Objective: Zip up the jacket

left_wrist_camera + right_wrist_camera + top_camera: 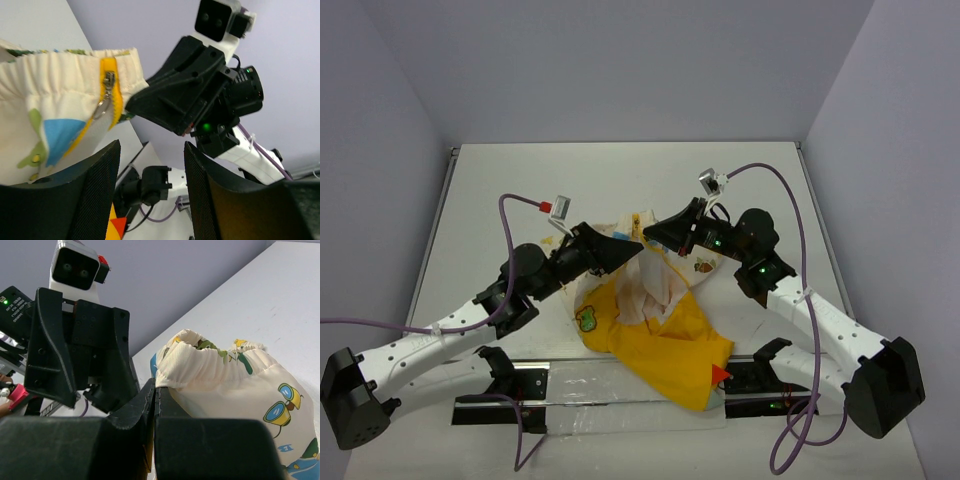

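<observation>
The jacket (650, 335) lies between the arms, yellow cloth at the front, cream cartoon-print cloth lifted at the back. My right gripper (655, 236) is shut on the edge of the cream hem (210, 357); in its wrist view the fingers (155, 390) are pressed together with cloth at their tip. My left gripper (628, 250) is open and empty, facing the right one. In the left wrist view its fingers (151, 150) stand wide apart. The metal zipper pull (106, 86) hangs on the yellow zip tape just above and left of them, not between them.
The right arm's gripper body (185, 92) fills the upper middle of the left wrist view, close to my left fingers. The left arm's gripper (80, 350) stands right beside the right fingers. A black rail (560, 372) runs along the table's near edge under the jacket's red tip (720, 374).
</observation>
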Tool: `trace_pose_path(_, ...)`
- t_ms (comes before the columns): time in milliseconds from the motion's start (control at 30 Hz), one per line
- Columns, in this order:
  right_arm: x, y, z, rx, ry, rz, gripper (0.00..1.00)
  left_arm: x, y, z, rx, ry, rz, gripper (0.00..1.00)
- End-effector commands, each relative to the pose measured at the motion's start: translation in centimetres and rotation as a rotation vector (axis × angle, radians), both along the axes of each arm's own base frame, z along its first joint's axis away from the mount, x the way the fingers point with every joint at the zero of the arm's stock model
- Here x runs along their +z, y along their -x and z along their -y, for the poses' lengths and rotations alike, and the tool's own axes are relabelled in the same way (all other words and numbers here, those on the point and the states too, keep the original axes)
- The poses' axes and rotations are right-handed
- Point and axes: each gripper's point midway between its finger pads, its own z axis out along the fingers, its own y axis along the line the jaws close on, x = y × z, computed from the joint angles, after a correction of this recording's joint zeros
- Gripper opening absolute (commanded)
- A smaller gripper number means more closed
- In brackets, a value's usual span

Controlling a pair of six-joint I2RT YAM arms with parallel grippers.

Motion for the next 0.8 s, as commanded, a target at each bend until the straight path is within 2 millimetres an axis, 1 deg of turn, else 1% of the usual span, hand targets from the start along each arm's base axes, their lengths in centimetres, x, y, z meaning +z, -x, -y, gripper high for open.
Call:
trace_pose_path(0, 3.3, 0.5, 0.6, -0.014, -0.055, 0.110, 0.00, 1.8, -1.7, -1.6, 0.102, 0.046, 0.069, 0.60)
trace_pose_path(133, 3.6, 0.6, 0.5, -0.007, -0.059, 0.112, 0.00, 2.0, -2.3, -1.7, 0.098, 0.025, 0.115, 0.58)
trace_pose_path(267, 3.8, 0.8, 0.5, -0.001, -0.064, 0.113, 0.00, 2.0, -2.5, -0.4, 0.040, -0.014, 0.166, 0.55)
trace_pose_path(300, 3.8, 0.8, 0.5, -0.001, -0.064, 0.111, 0.00, 2.4, -2.5, -0.4, 0.039, -0.009, 0.173, 0.55)
trace_pose_path(367, 3.8, 0.8, 0.5, 0.000, -0.062, 0.112, 0.00, 2.1, -2.4, 0.3, 0.008, -0.028, 0.191, 0.51)
trace_pose_path(433, 3.9, 0.9, 0.5, 0.001, -0.063, 0.113, 0.00, 2.2, -2.5, 0.6, 0.003, -0.031, 0.195, 0.50)
trace_pose_path(467, 3.9, 0.9, 0.5, 0.002, -0.063, 0.114, 0.00, 1.9, -2.6, 0.7, 0.001, -0.041, 0.192, 0.50)
trace_pose_path(567, 4.1, 1.0, 0.5, 0.004, -0.065, 0.118, 0.00, 1.5, -2.7, 0.8, 0.001, -0.045, 0.188, 0.50)
trace_pose_path(667, 4.1, 1.0, 0.5, 0.008, -0.064, 0.119, 0.00, 1.7, -2.8, 0.6, 0.011, -0.026, 0.193, 0.50)
trace_pose_path(700, 4.2, 1.0, 0.5, 0.010, -0.064, 0.119, 0.00, 1.7, -2.8, 0.5, 0.016, -0.020, 0.194, 0.50)
trace_pose_path(767, 4.2, 1.0, 0.5, 0.012, -0.064, 0.119, 0.00, 1.9, -2.7, 0.3, 0.019, -0.005, 0.200, 0.45)
